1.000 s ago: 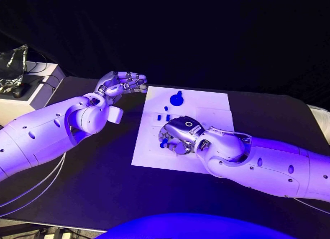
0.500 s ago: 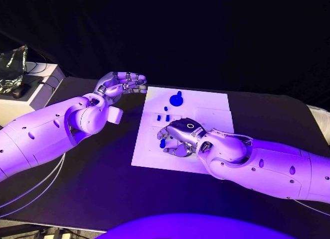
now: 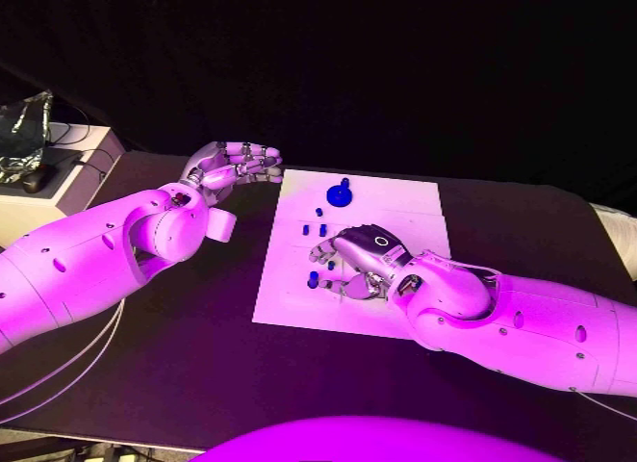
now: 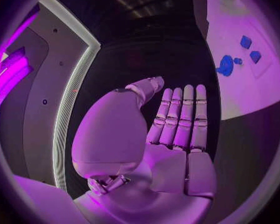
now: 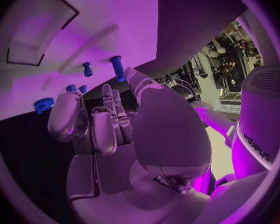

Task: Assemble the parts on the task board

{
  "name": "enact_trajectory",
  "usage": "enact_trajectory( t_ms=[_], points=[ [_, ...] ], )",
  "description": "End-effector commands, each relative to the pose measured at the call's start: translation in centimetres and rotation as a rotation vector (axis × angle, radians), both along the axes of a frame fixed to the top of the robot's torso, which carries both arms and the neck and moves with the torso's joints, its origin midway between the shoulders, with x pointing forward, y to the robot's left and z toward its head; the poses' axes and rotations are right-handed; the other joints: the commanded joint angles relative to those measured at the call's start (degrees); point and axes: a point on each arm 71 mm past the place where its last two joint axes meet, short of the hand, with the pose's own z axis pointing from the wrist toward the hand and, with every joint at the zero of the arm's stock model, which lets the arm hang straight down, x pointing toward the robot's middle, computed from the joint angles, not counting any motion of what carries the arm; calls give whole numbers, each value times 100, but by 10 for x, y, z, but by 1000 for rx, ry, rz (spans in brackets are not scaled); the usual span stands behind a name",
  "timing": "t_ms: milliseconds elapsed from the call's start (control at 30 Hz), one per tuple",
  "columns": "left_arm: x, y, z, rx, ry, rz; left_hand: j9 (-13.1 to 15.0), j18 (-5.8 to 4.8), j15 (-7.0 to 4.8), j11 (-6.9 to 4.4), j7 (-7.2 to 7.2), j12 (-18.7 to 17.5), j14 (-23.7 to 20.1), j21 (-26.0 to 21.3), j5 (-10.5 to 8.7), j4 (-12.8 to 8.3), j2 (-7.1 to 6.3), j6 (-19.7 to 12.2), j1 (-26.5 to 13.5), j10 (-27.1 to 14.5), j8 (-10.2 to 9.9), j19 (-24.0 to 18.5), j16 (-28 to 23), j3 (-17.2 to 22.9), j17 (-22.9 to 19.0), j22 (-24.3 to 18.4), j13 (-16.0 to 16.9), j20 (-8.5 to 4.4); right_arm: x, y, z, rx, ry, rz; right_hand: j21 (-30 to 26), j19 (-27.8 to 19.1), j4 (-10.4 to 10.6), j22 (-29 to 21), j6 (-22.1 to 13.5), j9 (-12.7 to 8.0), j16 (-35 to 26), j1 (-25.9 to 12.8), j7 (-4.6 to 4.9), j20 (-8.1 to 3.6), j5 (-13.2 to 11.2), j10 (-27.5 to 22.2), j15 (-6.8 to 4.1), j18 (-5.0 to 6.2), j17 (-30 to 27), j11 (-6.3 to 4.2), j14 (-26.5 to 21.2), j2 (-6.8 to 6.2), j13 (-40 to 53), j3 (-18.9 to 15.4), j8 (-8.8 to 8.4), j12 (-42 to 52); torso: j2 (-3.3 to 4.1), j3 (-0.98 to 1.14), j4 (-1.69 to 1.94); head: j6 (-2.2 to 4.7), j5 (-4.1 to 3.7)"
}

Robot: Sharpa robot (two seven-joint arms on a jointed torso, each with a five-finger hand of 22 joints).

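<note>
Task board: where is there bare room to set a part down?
The task board's far right corner, beyond the right hand, and its near left corner are bare. It is crowded mid-board, where small blue parts lie by that hand's fingers.

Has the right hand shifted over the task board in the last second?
Yes, slightly. The right hand has slid toward the board's right side and a little toward its far edge, judged against the round blue part on the task board.
</note>
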Motion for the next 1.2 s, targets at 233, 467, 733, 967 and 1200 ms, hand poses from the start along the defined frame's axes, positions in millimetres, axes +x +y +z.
enact_trajectory(
  t_ms=[233, 467, 733, 967, 1200],
  points=[
    [0, -1, 0, -6, -3, -13, -11, 62, 19, 24, -4, 16, -27, -38, 26, 36, -13, -53, 5, -33, 19, 43, -38, 0, -9, -14, -6, 17, 14, -44, 25, 245, 124, -166, 29, 73, 151, 285, 88, -65, -6, 175, 152, 34, 152, 544, 24, 59, 15, -31, 108, 118, 92, 23, -50, 330, -20, -6, -14, 64, -128],
    [-1, 5, 0, -3, -4, -4, -13, 65, -2, -11, -61, 58, 30, -113, 27, 113, 22, -33, -37, 40, 46, 86, -20, -2, 1, -75, 3, 20, 32, -104, 29, 299, 471, -386, 421, 172, 495, 479, 319, 23, 315, -133, -49, -188, 564, 1455, -241, -8, 713, -361, 259, 174, 1409, 136, 221, 1798, -28, 6, -106, 110, -330],
    [-9, 12, -9, -2, 9, -6, -39, 69, -21, -15, -53, 65, 101, -168, 26, 157, -3, -108, -61, 63, 10, 137, 3, -8, 15, -122, -1, 14, 23, -157, 15, 99, 781, -503, 1557, 375, 727, 1011, 55, 644, 683, -712, -162, -214, 758, 2546, -252, -197, 1648, -391, 432, 454, 8237, -307, 1051, 8205, -73, 32, -190, 105, -610],
    [-15, 14, -14, -1, 19, -8, -39, 69, -21, -16, -55, 65, 103, -170, 26, 159, -3, -108, -62, 63, 10, 140, 3, -9, 15, -124, -1, 14, 14, -192, 9, -30, 835, -679, 1951, 437, 745, 1179, -25, 935, 808, -1059, -193, -222, 749, 2781, -262, -262, 2037, -409, 495, 451, 8626, -538, 1305, 8570, -123, 25, -220, 68, -812],
    [-18, 15, -17, 0, 24, -8, -39, 69, -21, -17, -58, 65, 105, -174, 25, 163, -5, -106, -65, 63, 11, 143, 4, -10, 15, -127, -1, 14, 9, -187, 3, -78, 847, -734, 2077, 454, 758, 1238, -80, 1137, 841, -1597, -231, -237, 1173, 2781, -283, -283, 2151, -438, 513, 473, 8626, -912, 1431, 8570, -143, 18, -239, 28, -826]
  ],
)
